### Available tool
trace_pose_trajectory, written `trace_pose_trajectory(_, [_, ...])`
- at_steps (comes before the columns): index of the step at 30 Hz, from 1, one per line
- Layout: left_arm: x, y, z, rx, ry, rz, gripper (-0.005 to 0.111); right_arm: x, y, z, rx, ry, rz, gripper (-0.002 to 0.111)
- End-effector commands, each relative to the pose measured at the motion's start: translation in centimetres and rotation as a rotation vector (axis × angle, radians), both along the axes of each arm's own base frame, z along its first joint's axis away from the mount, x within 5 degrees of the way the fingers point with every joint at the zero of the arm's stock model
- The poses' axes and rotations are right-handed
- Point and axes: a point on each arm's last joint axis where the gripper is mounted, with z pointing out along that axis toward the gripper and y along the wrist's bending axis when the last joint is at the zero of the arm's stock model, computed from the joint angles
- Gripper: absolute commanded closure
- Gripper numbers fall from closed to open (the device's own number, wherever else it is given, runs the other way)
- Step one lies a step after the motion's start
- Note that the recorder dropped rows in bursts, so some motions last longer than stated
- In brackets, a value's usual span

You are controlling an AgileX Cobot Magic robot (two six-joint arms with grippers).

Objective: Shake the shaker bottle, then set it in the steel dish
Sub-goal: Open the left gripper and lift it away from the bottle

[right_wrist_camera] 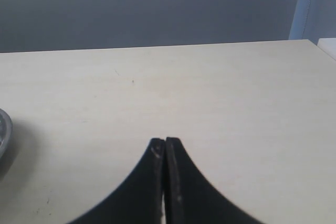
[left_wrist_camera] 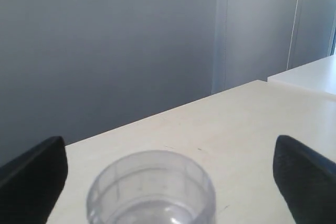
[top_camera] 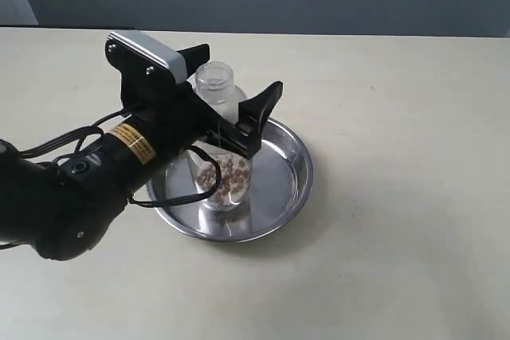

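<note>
Left pincer (top_camera: 241,69): gapes wide, straddles the top of the shaker bottle (top_camera: 235,185) from the side, grips nothing. In the left wrist view, shows one dark finger (left_wrist_camera: 34,179) at each side edge, with the small round cap (left_wrist_camera: 151,192) between them and open space on both sides.

Shaker bottle: stands upright, base on the flat bottom of the steel dish (top_camera: 299,174), somewhat toward the arm's side of the middle rather than dead centre. Holds brown pellets (top_camera: 223,169) heaped in the lower body. Leans on nothing, as far as can be seen; part of the flank hidden behind the arm (top_camera: 72,197).

Steel dish: sits flat on the pale table (top_camera: 398,117), much wider than the bottle inside it.

Right pincer (right_wrist_camera: 165,142): pressed shut on nothing, hangs over the table off to the side, with only a sliver of the dish rim (right_wrist_camera: 3,129) at the edge of its own view. Absent from the exterior view.

Progress, as a judgement: looks barely begun. Appears to be just starting the grasp, with the bottle in the dish and no grip on it. Cannot confirm the shaking from these views; presumably still to come, given the order in the task. Remains to close the left pincer on the bottle without tipping it, shake it, and set it in the dish.
</note>
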Motion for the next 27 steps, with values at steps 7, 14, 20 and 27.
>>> trace_pose_trajectory(7, [1.7, -1.0, 2.2, 0.012, -0.054, 0.012, 0.002, 0.0, 0.0, 0.1, -0.001, -0.015, 0.004, 0.109])
trace_pose_trajectory(14, [1.7, -0.6, 3.8, 0.064, -0.082, 0.058, 0.002, 0.0, 0.0, 0.1, -0.001, -0.015, 0.004, 0.109])
trace_pose_trajectory(20, [0.7, 0.6, 6.6, 0.117, -0.066, 0.103, 0.026, 0.0, 0.0, 0.1, -0.001, -0.015, 0.004, 0.109])
trace_pose_trajectory(27, [-0.4, 1.8, 9.1, 0.126, -0.078, 0.15, 0.055, 0.0, 0.0, 0.1, -0.001, -0.015, 0.004, 0.109])
